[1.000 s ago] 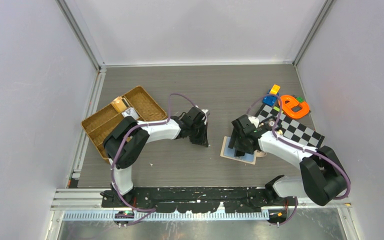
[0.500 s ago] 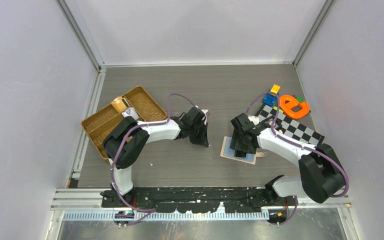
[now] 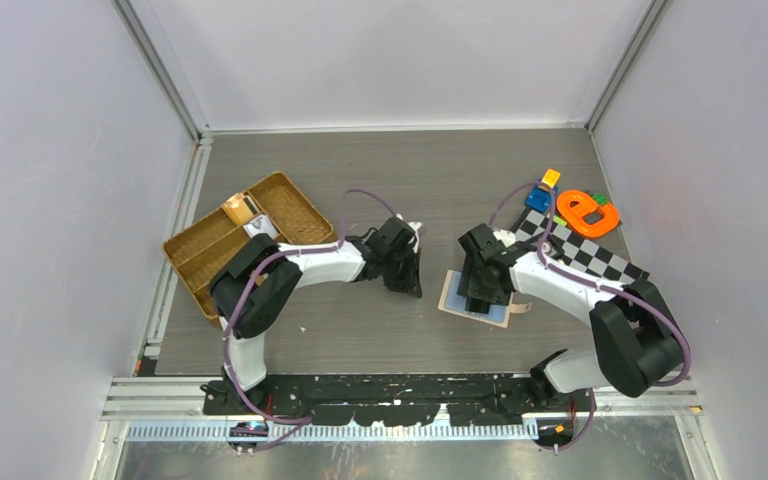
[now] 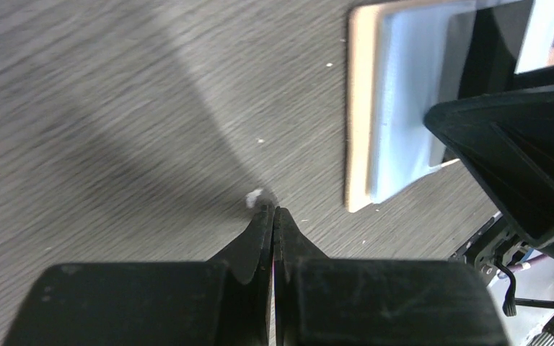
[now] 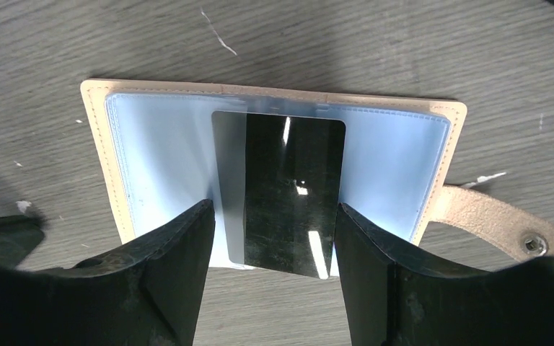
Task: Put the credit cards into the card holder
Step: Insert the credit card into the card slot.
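Note:
The card holder [image 5: 99, 155] lies open on the table, peach rim around pale blue pockets, snap tab [image 5: 501, 227] to the right. A credit card [image 5: 292, 194], grey strip beside a wide glossy dark band, lies flat on the pockets and overhangs the near edge. My right gripper [image 5: 274, 207] stands wide, one finger against each long edge of the card, not yet closed on it. From above, the right gripper [image 3: 481, 298] covers most of the holder [image 3: 450, 300]. My left gripper [image 4: 274, 209] is shut and empty, tips at the table, just left of the holder [image 4: 361, 108].
A brown wicker tray [image 3: 205, 255] with small items sits at the left. A checkered mat [image 3: 590, 262], an orange toy [image 3: 588, 212] and blue and yellow blocks [image 3: 542, 192] lie at the right. A white speck [image 4: 254, 196] lies at the left fingertips.
Both grippers have crept slightly: the left toward the holder, the right a little leftward, with the holder edging left under it. Neither gripper's jaws changed.

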Controlling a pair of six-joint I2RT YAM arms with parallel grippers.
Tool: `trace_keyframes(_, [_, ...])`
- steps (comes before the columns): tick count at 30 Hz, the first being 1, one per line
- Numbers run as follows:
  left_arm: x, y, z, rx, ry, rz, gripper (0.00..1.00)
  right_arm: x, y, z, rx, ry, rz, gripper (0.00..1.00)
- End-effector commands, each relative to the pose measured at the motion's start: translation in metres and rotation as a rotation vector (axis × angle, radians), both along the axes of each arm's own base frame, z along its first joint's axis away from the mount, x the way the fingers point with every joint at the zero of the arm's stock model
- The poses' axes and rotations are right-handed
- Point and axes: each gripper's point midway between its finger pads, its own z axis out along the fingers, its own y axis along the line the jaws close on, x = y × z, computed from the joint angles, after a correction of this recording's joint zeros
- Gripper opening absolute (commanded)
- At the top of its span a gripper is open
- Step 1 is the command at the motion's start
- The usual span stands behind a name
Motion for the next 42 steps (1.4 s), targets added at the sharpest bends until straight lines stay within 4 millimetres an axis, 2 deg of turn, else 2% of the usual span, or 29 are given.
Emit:
trace_keyframes(1, [-0.021,0.002,-0.030,0.082,0.063,-0.034,0.00,0.004,0.007,-0.011,0.009,0.001,0.004,0.66])
trace_keyframes(10, [-0.025,-0.004,-0.039,0.089,0.068,-0.052,0.00,0.016,0.027,-0.012,0.094,-0.048,-0.030,0.65])
trace_keyframes(18, [-0.026,-0.004,-0.041,0.089,0.074,-0.054,0.00,0.019,0.043,-0.014,0.171,-0.054,-0.035,0.55])
trace_keyframes(24, [-0.026,-0.003,-0.040,0.088,0.072,-0.053,0.00,0.019,0.051,-0.017,0.217,-0.058,-0.043,0.54])
trace_keyframes(33, [-0.025,0.005,-0.035,0.110,0.050,-0.040,0.00,0.017,0.048,-0.005,0.238,-0.110,-0.070,0.53])
trace_keyframes(38, [-0.025,0.005,-0.036,0.112,0.052,-0.040,0.00,0.018,0.066,0.005,0.349,-0.144,-0.018,0.55])
trace_keyframes(42, [-0.025,0.005,-0.036,0.114,0.054,-0.040,0.00,0.019,0.069,0.006,0.368,-0.160,-0.012,0.56])
